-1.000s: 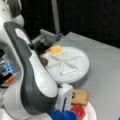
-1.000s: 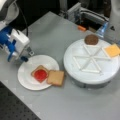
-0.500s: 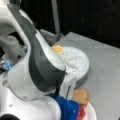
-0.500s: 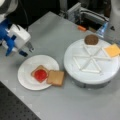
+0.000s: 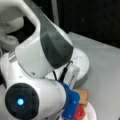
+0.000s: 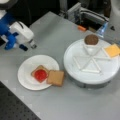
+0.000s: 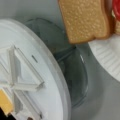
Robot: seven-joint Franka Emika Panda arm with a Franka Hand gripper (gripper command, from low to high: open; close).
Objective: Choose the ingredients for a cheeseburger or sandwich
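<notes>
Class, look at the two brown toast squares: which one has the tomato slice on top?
The toast square toward a front view's left; the red tomato slice sits on it. The other toast square lies bare at the plate's edge.

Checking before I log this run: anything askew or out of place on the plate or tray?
One thing: the second toast square is not on the stack; it lies beside the tomato slice, overhanging the white plate's rim. Patty and cheese sit at the tray's rim. The hand hovers apart, holding nothing.

A grey table (image 6: 55,32) is carrying a white plate (image 6: 26,80) at a front view's left and a round divided tray (image 6: 75,72) just beside it.
</notes>
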